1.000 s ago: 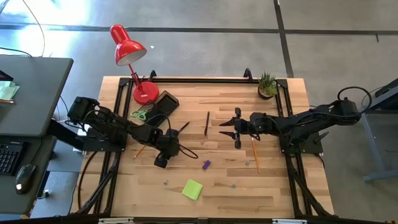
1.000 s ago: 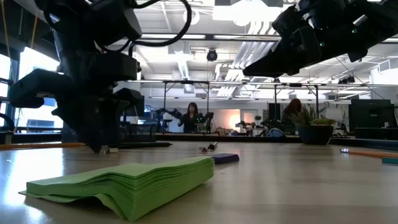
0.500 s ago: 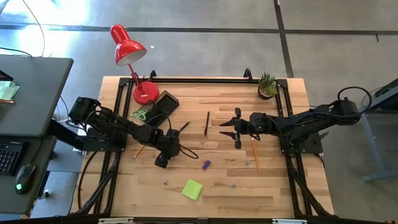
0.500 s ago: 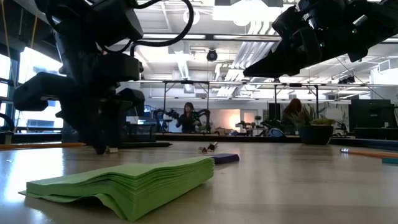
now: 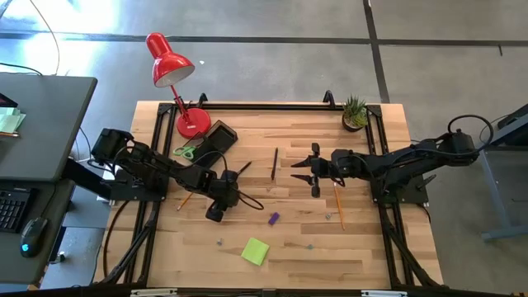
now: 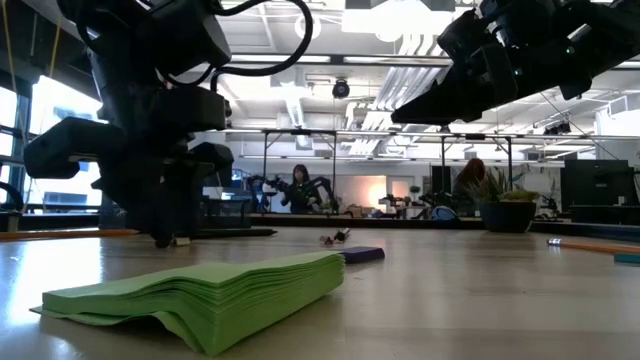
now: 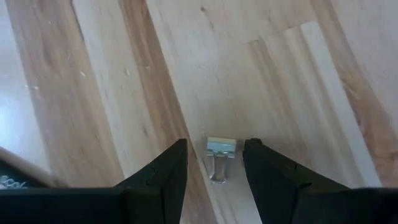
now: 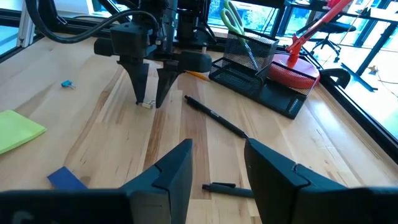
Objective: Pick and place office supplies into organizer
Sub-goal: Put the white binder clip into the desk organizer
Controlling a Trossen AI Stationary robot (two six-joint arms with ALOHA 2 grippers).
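Observation:
My left gripper points straight down near the table's middle, open, with one finger on each side of a tiny metal clip that lies on the wood. A gap shows on both sides of the clip. My right gripper hovers open above the table, right of centre. The black mesh organizer stands by the lamp base, and green-handled scissors stand handles-up in its cup. The lime-green sticky-note pad, a purple piece, dark pens and an orange pencil lie flat on the table.
A red desk lamp stands at the far left and a small potted plant at the far right corner. More tiny clips lie toward the near edge. A second pen lies just before my right gripper. People show in the room beyond.

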